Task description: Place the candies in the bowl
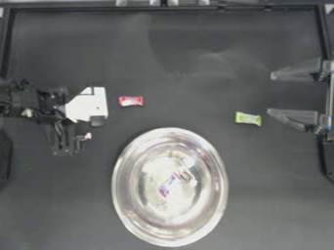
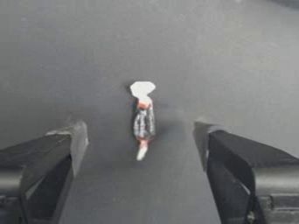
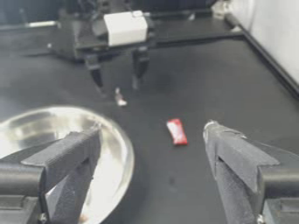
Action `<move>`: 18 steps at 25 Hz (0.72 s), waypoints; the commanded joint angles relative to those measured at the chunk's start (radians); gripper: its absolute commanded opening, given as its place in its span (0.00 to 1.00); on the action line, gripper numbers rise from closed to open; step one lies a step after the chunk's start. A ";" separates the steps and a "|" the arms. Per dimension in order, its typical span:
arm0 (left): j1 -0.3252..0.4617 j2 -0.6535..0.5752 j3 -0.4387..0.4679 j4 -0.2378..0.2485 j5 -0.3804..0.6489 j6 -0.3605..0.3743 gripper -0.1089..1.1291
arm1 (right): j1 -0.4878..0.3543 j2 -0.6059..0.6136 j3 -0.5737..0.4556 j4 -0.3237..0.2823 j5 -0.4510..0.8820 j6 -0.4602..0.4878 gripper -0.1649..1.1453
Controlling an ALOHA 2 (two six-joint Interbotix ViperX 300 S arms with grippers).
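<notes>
The silver bowl (image 1: 139,207) stands at the front middle of the table, with a purple candy (image 1: 168,186) and another small wrapped one lying in it. A white twist-wrapped candy (image 2: 143,121) rests on the table between the open jaws of my left gripper (image 1: 72,144), which points down at it left of the bowl. Farther back lies a red candy (image 1: 130,101), also seen as the red candy (image 3: 177,131) from the right wrist. A green candy (image 1: 248,118) sits just off the near finger of my right gripper (image 1: 273,94), open at the right side.
The right wrist view looks across the bowl (image 3: 35,127) to the left gripper (image 3: 118,87) and its white camera block (image 3: 125,27). A raised dark frame (image 1: 163,7) borders the table at the back and sides.
</notes>
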 commanded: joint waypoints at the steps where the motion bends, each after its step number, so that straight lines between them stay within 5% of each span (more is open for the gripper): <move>1: -0.009 0.020 -0.008 0.002 -0.023 -0.011 0.91 | -0.002 0.005 -0.009 0.005 -0.005 0.002 0.88; 8: -0.020 0.048 -0.008 0.002 -0.048 -0.017 0.89 | -0.002 0.002 -0.011 0.009 -0.002 0.002 0.88; 18: -0.020 0.071 -0.008 -0.006 -0.043 -0.017 0.60 | -0.002 -0.029 -0.011 0.014 0.012 0.002 0.88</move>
